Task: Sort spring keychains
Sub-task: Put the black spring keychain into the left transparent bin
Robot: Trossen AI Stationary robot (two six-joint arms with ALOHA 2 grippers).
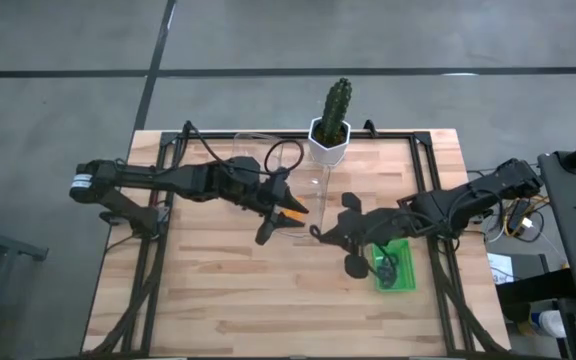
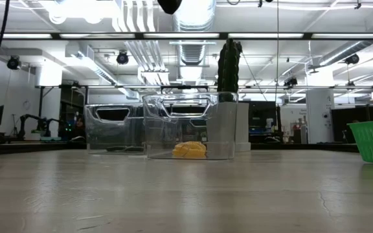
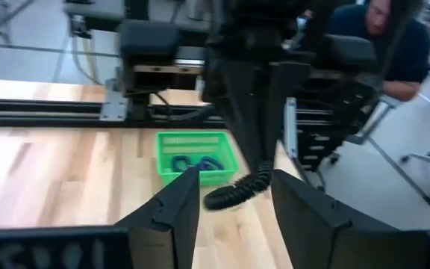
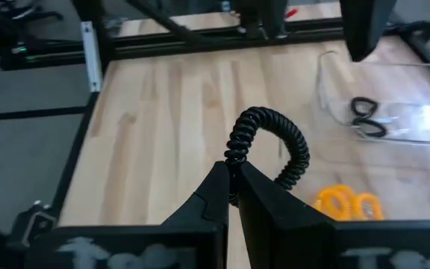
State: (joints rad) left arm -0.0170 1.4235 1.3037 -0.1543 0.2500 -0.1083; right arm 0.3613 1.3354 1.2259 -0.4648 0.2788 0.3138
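Right gripper (image 4: pixel 234 196) pinches a black spring keychain (image 4: pixel 271 142), its coil arching just beyond the fingertips. Left gripper (image 3: pixel 230 198) stands spread, empty.

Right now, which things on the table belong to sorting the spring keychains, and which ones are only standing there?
Belong to the job:
black spring keychain, gripped in the right hand
orange keychains and black keychains, in the clear boxes
dark blue keychains, in the green basket
left hand, open, above the boxes

Only standing there:
cactus in its white pot
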